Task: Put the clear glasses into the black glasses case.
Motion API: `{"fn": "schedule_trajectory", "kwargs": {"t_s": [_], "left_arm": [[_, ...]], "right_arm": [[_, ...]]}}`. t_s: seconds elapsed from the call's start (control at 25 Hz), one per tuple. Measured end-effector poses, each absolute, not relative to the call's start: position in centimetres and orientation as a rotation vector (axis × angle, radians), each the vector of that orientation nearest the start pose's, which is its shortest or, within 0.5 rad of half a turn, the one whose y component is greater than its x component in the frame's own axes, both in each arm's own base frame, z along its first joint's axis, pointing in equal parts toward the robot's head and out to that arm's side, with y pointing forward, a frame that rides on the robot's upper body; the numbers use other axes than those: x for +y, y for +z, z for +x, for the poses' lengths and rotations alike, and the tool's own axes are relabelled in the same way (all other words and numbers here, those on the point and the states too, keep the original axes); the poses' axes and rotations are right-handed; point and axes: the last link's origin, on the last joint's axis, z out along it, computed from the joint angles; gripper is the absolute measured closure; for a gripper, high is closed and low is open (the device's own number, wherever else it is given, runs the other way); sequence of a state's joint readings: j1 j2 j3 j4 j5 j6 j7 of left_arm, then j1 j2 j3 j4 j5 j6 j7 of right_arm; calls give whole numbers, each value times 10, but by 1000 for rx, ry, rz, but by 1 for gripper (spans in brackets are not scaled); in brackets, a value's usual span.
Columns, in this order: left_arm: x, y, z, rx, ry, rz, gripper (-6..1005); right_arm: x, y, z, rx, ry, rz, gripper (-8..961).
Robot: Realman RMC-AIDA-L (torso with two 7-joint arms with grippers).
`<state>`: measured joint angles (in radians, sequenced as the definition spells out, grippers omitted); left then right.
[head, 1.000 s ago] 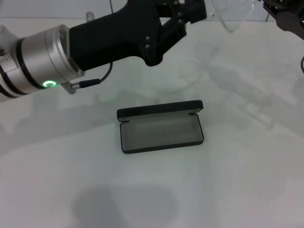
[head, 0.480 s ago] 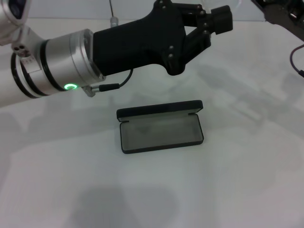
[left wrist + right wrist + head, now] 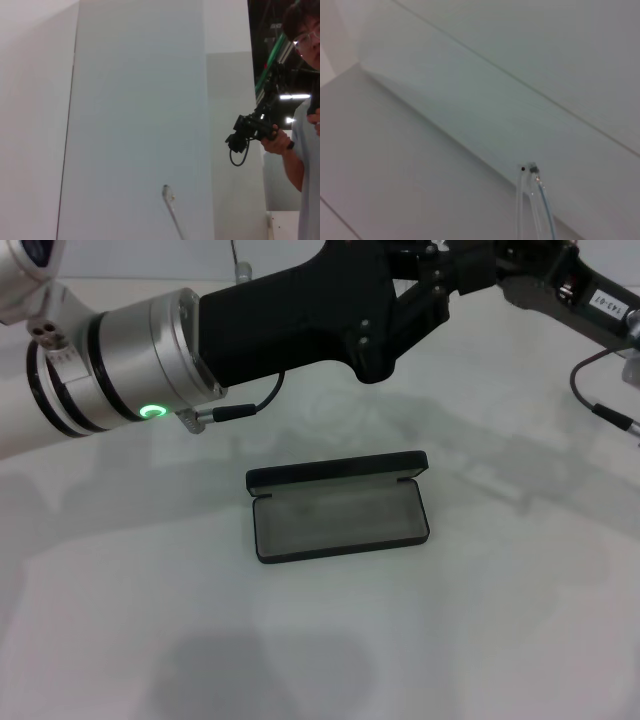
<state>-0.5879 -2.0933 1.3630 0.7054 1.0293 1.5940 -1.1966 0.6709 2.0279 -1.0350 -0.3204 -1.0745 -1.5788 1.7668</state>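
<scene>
The broad white worktop [image 3: 520,620] lies well below both hands. The left hand [image 3: 455,275], on its thick silver-and-black arm, is raised high at the far side, and the right hand [image 3: 510,270] sits just beside it, the two nearly meeting. The right hand is nearly closed; I cannot tell whether the left hand is clenched or released.

Below and nearer than the left hand, the slim black rectangular glasses case [image 3: 340,508] rests open, lid tipped back, grey lining bare. Of the clear plastic glasses [image 3: 532,200], only a thin transparent arm shows close to each wrist camera, so they appear to be up between the hands.

To do this well, I'd bring them down level and lengthwise over the tray, arms folded, before letting go.
</scene>
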Motion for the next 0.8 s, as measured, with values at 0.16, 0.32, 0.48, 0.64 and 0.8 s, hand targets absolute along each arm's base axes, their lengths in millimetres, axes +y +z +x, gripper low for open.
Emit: {"fn": "schedule_trajectory", "kwargs": {"t_s": [0.16,0.32,0.48,0.64,0.8], "left_arm": [[330,-12,-111,-39,-1556,-2646,955],[330,-12,-111,-38,-1556,-2646,955],[330,-12,-111,-41,-1556,-2647,955],[331,-12,-111,-43,-1556,-2647,954],[331,-12,-111,-44,-1555,-2646,954]], "right_arm": [[366,8,174,1210,1701,-2398,897],[364,5,166,1159,1666,-2483,897],[360,1,160,1111,1627,-2563,897],[356,-3,155,1078,1597,-2623,897],[352,-6,153,1069,1586,-2664,896]]}}
